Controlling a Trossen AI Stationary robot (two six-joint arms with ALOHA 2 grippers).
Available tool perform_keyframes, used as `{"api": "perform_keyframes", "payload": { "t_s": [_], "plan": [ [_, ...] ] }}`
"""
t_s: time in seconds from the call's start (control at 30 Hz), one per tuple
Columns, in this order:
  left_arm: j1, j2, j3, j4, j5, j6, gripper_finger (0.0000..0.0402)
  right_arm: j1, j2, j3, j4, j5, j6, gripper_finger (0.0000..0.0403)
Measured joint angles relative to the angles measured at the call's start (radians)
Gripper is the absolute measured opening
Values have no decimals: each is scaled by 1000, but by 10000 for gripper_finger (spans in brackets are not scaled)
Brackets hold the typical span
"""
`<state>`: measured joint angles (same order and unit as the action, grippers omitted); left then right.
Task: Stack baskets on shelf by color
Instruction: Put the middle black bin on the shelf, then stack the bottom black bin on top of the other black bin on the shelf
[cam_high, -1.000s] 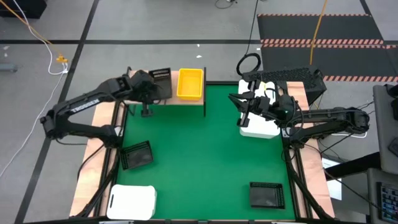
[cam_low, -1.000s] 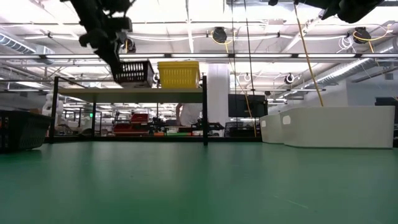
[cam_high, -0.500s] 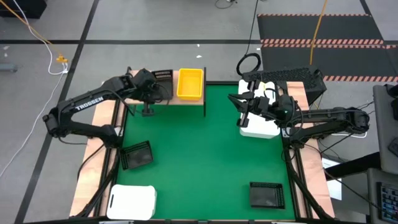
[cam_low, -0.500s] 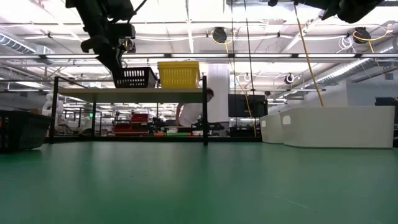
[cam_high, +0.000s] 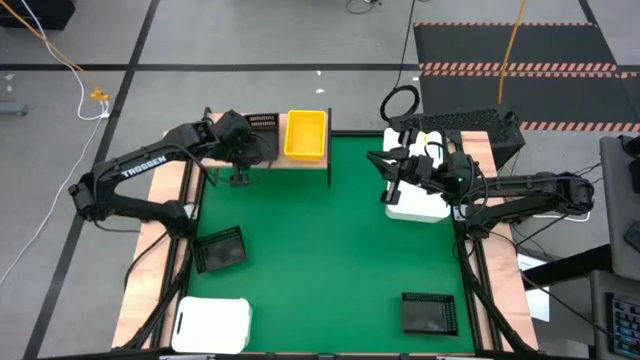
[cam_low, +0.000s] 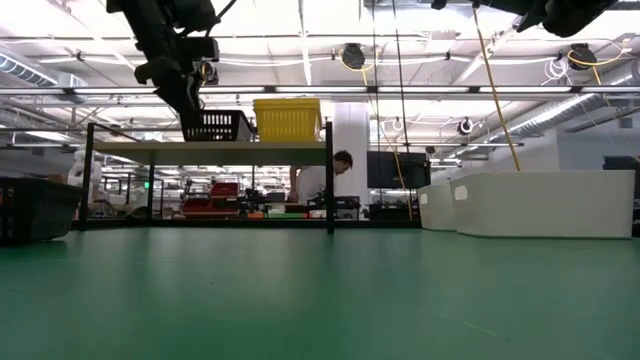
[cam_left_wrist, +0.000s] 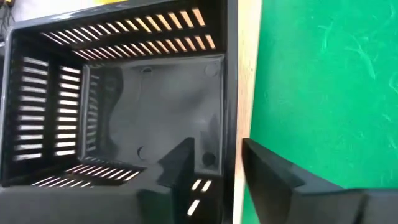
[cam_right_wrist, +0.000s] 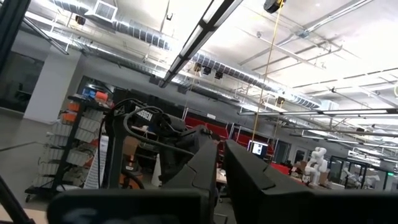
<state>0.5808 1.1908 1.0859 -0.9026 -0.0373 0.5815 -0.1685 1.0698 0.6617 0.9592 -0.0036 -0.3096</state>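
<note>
- Grey concrete floor (cam_high: 250, 40), yellow cable (cam_high: 45, 45) trailing across.
- Hazard-striped dark mat (cam_high: 520, 45) (far right).
- Ceiling ductwork (cam_right_wrist: 124, 28), strip lights (cam_low: 420, 92).

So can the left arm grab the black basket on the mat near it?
Probably yes: the black basket sits in the open, and the left gripper has just opened over another black one on the shelf.

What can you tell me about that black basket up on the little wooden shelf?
The black basket is a small rectangular bin of dark plastic with slotted walls and a solid floor. It is empty and sits upright on the light-wood shelf, close beside a yellow basket. The left arm's fingers straddle one of its walls, apart, one inside and one outside.
</note>
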Motion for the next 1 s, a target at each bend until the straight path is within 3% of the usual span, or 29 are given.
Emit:
{"api": "perform_keyframes", "payload": {
  "t_s": [0.37,0.5,0.57,0.63,0.7,1.0],
  "plan": [
    [-71,-132,49,-2,-134,-87,224,-7,0,0,-78,4,-31,25],
    [-114,-223,65,-11,-133,-263,237,0,0,0,-122,-16,26,26],
    [-139,-269,47,-10,-92,-354,238,19,0,11,-187,-106,5,31],
    [-179,-309,10,-5,-37,-411,238,62,12,43,-299,-174,-10,40],
    [-234,-344,-46,42,6,-463,233,118,34,80,-472,-171,7,52],
    [-579,-383,-366,555,12,-614,185,447,187,296,-1279,40,276,116]
  ]
}}
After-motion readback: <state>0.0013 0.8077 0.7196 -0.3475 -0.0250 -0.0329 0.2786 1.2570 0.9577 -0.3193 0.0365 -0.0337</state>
